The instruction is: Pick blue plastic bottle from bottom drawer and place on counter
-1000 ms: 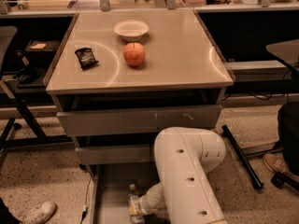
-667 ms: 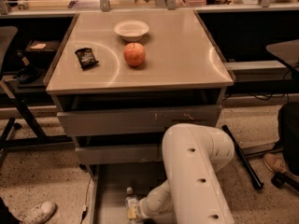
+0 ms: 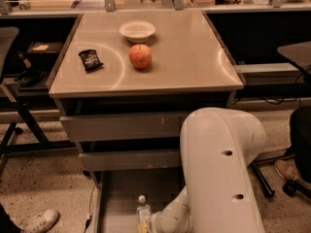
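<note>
The blue plastic bottle (image 3: 143, 209), clear with a white cap, is held upright above the grey floor of the open bottom drawer (image 3: 116, 198), near the bottom of the view. My gripper (image 3: 145, 224) is closed on the bottle, coming from the right, and is partly cut off by the frame edge. My large white arm (image 3: 221, 174) rises to the right of it and hides the drawer's right side. The beige counter (image 3: 184, 57) is above.
On the counter are a red apple (image 3: 140, 56), a white bowl (image 3: 137, 30) and a small black packet (image 3: 91, 59). Two closed grey drawers (image 3: 121, 126) sit above the open one. A chair base (image 3: 262, 178) and shoes are on the floor.
My arm's big white link has shifted right and fills more of the view. The bottle stays upright but has been lifted by my gripper.
</note>
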Robot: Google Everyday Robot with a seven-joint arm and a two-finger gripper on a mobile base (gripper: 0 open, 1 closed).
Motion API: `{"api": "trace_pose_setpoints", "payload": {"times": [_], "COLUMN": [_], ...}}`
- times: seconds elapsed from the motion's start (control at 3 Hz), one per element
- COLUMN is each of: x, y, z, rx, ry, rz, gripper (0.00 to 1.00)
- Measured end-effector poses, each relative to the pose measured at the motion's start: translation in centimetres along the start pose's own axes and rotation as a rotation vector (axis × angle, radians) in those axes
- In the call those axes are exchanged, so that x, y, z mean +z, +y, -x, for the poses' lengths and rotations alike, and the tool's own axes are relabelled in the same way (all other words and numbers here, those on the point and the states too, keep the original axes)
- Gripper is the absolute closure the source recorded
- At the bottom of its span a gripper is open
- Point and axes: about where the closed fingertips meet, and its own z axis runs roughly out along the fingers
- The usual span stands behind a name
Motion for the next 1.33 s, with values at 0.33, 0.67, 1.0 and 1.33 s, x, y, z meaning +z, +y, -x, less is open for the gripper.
{"api": "trace_pose_setpoints", "payload": {"times": [0.33, 0.67, 1.0, 1.33], "x": [0.2, -2.0, -6.7, -12.4], "y": [0.0, -0.1, -0.1, 0.1], "z": [-0.4, 0.3, 1.1, 0.7], "rx": [0.0, 0.006, 0.039, 0.065], "ry": [0.009, -0.029, -0.104, -0.17], "rz": [0.002, 0.019, 0.003, -0.048], "gripper": [1.0, 1.0, 1.0, 1.0]}}
